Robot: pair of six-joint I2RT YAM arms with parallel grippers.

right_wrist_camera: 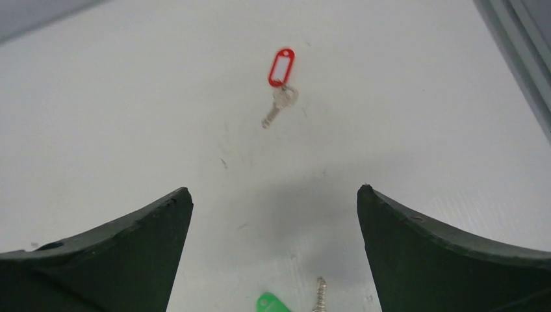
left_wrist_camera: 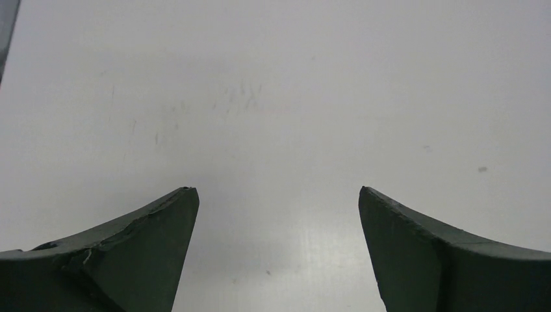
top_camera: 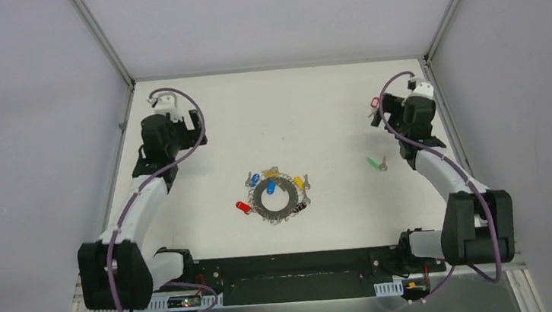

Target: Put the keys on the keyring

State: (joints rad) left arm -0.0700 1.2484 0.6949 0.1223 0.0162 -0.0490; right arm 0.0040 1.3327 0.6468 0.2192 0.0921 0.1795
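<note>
Bright, even light casts soft, faint shadows on the table point(right_wrist_camera: 130, 130).

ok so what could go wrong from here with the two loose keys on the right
The red-tagged key and green-tagged key lie flat on the table, so the open right gripper may push them along rather than pinch them. The green one sits close beside the right arm and could get swept aside. The keyring lies loose, with the yellow-tagged key and others crowded round it, so threading another may shift or snag it.
</note>
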